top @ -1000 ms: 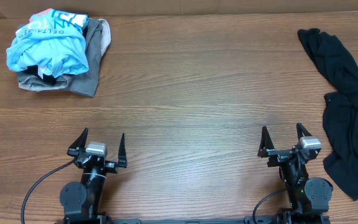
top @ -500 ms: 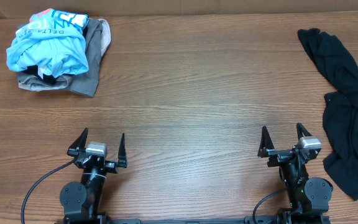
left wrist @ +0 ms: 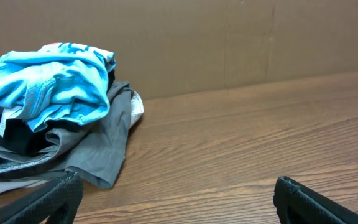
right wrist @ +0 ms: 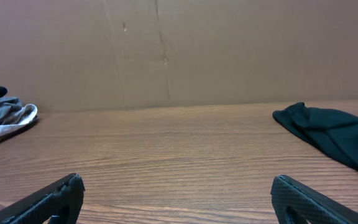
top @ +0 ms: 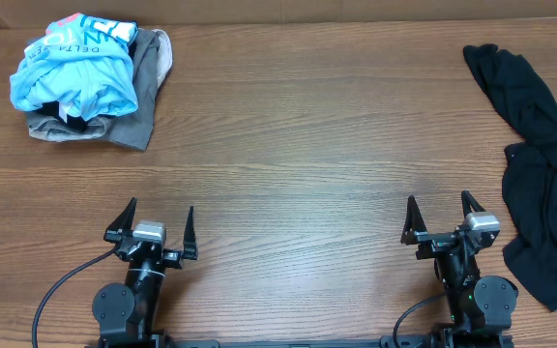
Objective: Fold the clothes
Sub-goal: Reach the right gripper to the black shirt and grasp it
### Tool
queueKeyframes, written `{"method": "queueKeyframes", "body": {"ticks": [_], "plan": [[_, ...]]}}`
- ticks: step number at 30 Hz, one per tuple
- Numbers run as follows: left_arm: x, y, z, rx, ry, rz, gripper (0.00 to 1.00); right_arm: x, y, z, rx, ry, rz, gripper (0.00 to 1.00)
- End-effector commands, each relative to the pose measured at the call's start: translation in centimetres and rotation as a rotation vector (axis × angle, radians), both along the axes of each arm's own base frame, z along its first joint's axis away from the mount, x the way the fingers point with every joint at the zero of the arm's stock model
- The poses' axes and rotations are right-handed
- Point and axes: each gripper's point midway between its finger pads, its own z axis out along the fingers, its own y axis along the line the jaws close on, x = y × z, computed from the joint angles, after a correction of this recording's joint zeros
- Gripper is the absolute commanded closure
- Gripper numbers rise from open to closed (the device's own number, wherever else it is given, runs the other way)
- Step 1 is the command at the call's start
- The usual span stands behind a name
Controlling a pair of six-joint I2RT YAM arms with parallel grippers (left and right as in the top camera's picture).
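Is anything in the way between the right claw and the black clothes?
Nothing visible is. The open right gripper sits at the front of the table, and the black garment lies to its right with only bare wood between. The other clothes are piled at the far left.

The black garment [top: 540, 193] is cut off by the right edge of the overhead view, and in the right wrist view only one end of it is shown; well apart from the black garment, at the other end of the table [top: 288, 145], the grey-tan garment [top: 148, 92] is largely covered by the light blue shirt [top: 75, 68] (whose print is creased and only partly legible); a dark fabric [top: 72, 117] wedged between them cannot be identified; both are clipped by the left wrist view's left edge.
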Motion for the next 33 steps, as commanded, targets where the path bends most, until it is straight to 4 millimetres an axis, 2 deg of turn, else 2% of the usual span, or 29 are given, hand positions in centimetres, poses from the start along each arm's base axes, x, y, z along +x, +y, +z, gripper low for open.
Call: {"method": "queueKeyframes", "body": {"ticks": [1, 7, 10, 14, 17, 22, 28, 32, 33], "plan": [[0.0, -0.1, 0.1, 0.001, -0.007, -0.008, 0.0, 0.0, 0.1, -0.1, 0.004, -0.007, 0.006, 0.0], [0.0, -0.1, 0.9, 0.006, -0.04, -0.007, 0.0, -0.1, 0.3, 0.3, 0.036, -0.012, 0.02, 0.0], [-0.1, -0.1, 1.8, 0.007, -0.058, -0.008, 0.0, -0.3, 0.3, 1.6, 0.033, -0.039, 0.021, 0.0], [-0.5, -0.1, 4.3, 0.012, -0.103, -0.008, 0.0, -0.7, 0.3, 4.1, -0.019, -0.095, 0.02, 0.0], [-0.7, -0.2, 6.8, 0.016, -0.13, -0.008, 0.0, -1.1, 0.4, 6.2, -0.037, -0.133, 0.019, 0.0], [-0.4, -0.9, 10.7, 0.065, -0.114, -0.055, 0.0, -1.2, 0.4, 8.9, -0.036, -0.123, 0.019, 0.0], [2.0, -0.8, 14.4, 0.084, 0.014, -0.065, 0.0, -0.2, 0.3, 12.3, -0.032, -0.029, 0.021, 0.0], [4.2, -0.6, 16.1, 0.066, 0.138, -0.072, 0.0, 1.5, 0.3, 14.2, -0.026, 0.097, 0.023, 0.0], [5.3, -0.7, 16.7, 0.065, 0.2, -0.09, 0.0, 2.4, 0.2, 14.8, -0.023, 0.173, 0.024, 0.0]]}}
